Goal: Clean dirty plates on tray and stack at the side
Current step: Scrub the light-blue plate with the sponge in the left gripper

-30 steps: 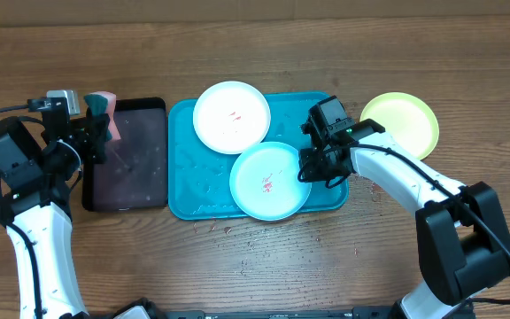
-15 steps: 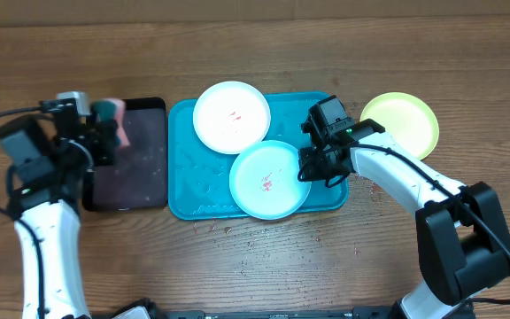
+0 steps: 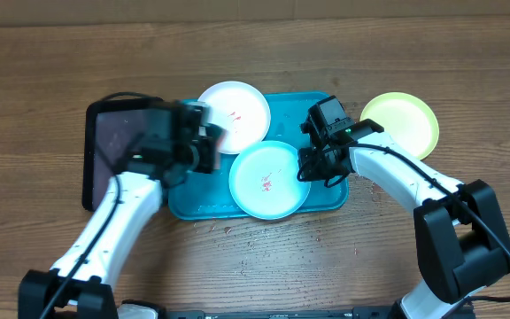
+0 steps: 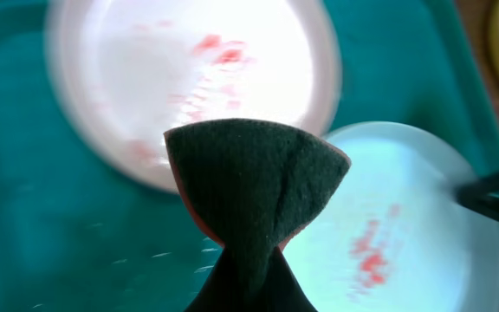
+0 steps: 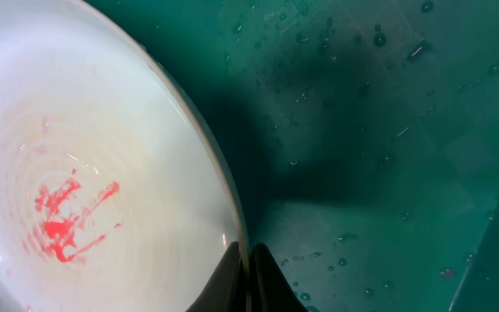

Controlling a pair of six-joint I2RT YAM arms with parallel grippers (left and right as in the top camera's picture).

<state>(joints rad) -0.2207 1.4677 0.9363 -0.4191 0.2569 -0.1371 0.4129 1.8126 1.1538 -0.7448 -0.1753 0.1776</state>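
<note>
The turquoise tray (image 3: pixel 187 190) holds the white plate (image 3: pixel 237 111) and the light teal plate (image 3: pixel 268 182), both with red smears. The yellow-green plate (image 3: pixel 401 121) lies on the table to the tray's right. My right gripper (image 3: pixel 306 168) is shut on the teal plate's right rim (image 5: pixel 232 217). My left gripper (image 3: pixel 209 149) is shut on a dark sponge (image 4: pixel 254 186) and hovers over the tray between the white plate (image 4: pixel 189 78) and the teal plate (image 4: pixel 405 225).
A black tray (image 3: pixel 113 142) lies left of the turquoise tray, partly under my left arm. Small red crumbs dot the table in front of the tray (image 3: pixel 220 228). Water drops lie on the tray floor (image 5: pixel 388 130).
My left arm has swung right from the black tray to over the turquoise tray, carrying the sponge. The right gripper has stayed on the teal plate's rim.
</note>
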